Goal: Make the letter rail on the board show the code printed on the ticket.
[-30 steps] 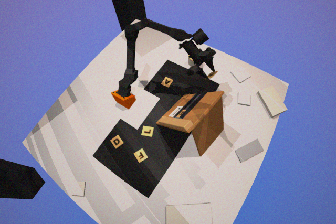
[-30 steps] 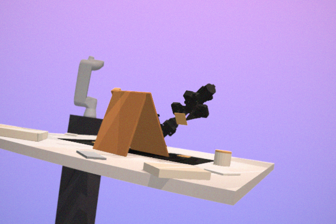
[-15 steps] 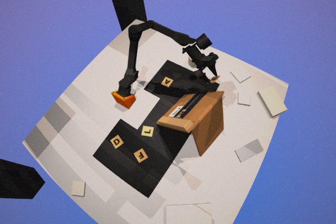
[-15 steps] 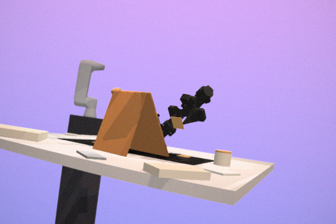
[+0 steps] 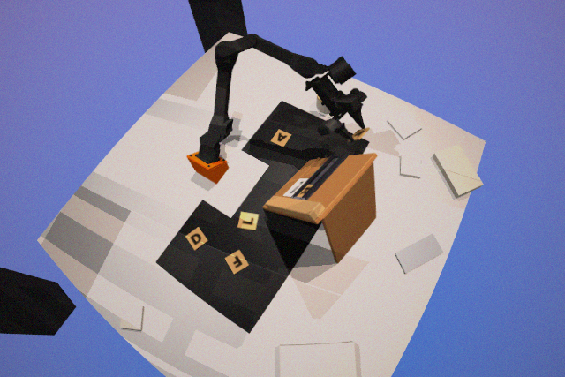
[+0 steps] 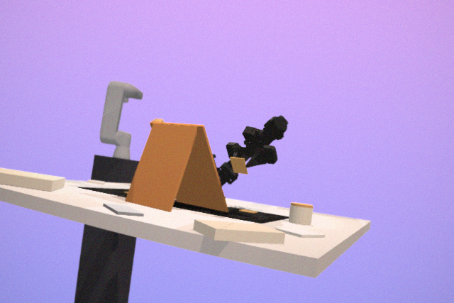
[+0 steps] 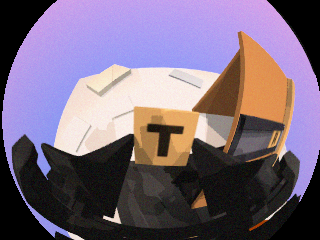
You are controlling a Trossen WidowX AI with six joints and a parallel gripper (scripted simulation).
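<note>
My gripper (image 5: 358, 130) (image 6: 234, 166) (image 7: 163, 140) is shut on a tan tile marked T (image 5: 360, 133) (image 6: 238, 164) (image 7: 164, 135). It holds the tile in the air just beyond the far end of the orange wedge board (image 5: 351, 190) (image 6: 172, 167) (image 7: 256, 87). The dark letter rail (image 5: 323, 173) (image 7: 254, 139) runs along the board's sloped face. One tile (image 5: 306, 189) (image 7: 275, 138) sits in the rail beside the white ticket (image 5: 295, 186); I cannot read either. Tiles A (image 5: 281, 137), L (image 5: 247, 220), D (image 5: 196, 238) and F (image 5: 236, 261) lie flat on the black mats (image 5: 219, 290).
Flat pale slabs (image 5: 404, 126) (image 5: 455, 169) (image 5: 418, 252) lie on the counter to the right of the board. A short cylinder (image 6: 300, 213) stands near the counter's edge. The arm's orange base (image 5: 207, 166) is left of the board. A grey robot arm rises beyond the counter.
</note>
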